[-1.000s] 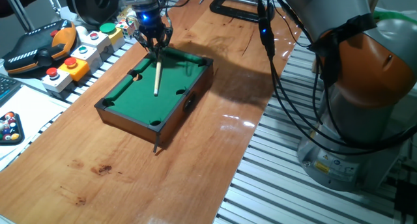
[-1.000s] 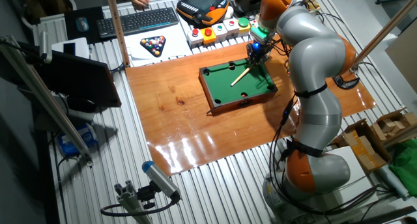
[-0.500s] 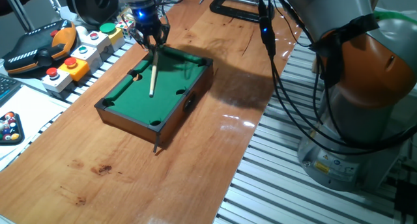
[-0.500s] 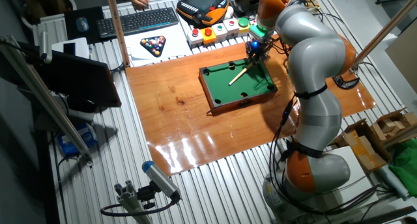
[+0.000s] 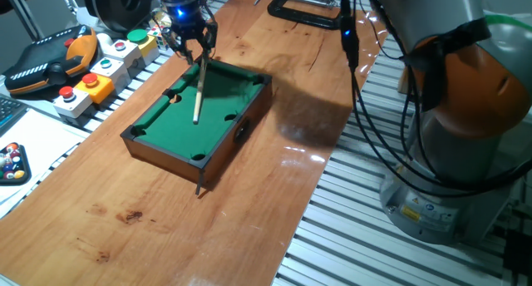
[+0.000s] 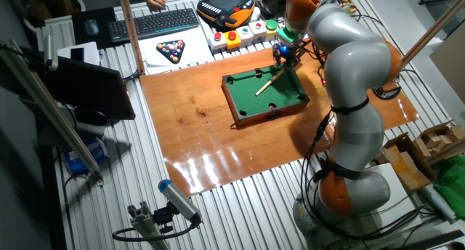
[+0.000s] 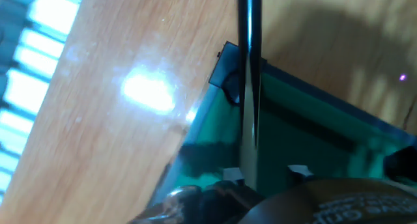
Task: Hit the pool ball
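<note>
The miniature green-felt pool table (image 5: pixel 214 101) stands on the wooden tabletop and also shows in the other fixed view (image 6: pixel 283 96). My gripper (image 5: pixel 196 56) hangs over its far end, half open around a light wooden cue stick (image 5: pixel 198 91) that slants down onto the felt. In the other fixed view the gripper (image 6: pixel 282 60) is around the cue (image 6: pixel 267 81) the same way. A tiny reddish dot (image 5: pixel 174 96) by the left side pocket may be the pool ball; it is too small to be sure. In the hand view the cue (image 7: pixel 249 87) runs over the table's corner (image 7: pixel 223 62), and the ball is not visible.
A black triangle rack of coloured balls (image 5: pixel 12 163) lies at the left edge and shows in the other fixed view (image 6: pixel 173 51). Button boxes (image 5: pixel 106 63) and a teach pendant (image 5: pixel 50 60) sit to the left of the table. A black clamp (image 5: pixel 303 12) and hanging cables (image 5: pixel 357 95) are to the right.
The gripper has risen slightly and opened wider. The cue's tip has swung a little across the felt.
</note>
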`<state>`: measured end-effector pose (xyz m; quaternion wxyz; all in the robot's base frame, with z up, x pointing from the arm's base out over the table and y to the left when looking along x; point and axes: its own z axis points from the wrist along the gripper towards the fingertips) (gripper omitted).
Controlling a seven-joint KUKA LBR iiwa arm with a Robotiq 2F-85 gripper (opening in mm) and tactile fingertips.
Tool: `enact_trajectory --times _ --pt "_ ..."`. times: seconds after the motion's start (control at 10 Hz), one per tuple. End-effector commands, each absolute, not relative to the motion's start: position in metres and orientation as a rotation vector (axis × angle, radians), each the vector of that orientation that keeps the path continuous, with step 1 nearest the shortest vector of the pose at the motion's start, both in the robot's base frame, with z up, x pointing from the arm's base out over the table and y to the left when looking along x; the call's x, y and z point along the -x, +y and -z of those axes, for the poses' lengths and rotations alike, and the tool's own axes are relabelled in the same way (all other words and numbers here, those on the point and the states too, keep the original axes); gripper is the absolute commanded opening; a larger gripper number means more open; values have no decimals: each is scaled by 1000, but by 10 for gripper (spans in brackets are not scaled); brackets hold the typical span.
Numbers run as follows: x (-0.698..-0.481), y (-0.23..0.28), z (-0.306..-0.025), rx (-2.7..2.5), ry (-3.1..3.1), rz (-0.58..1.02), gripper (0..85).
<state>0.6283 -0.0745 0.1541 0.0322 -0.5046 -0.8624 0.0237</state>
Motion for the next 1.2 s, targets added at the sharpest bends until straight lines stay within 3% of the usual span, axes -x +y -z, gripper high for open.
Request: enact_trajectory --times 0.0,0.1,0.2,1.1 --pt "-626 -73 -158 1498 -2692 -79 200" --pt "-623 -71 -160 1454 -2720 -76 60" --pt "-621 -68 -164 1401 -2756 -84 7" --pt "-607 -55 -182 941 -2965 -28 7"
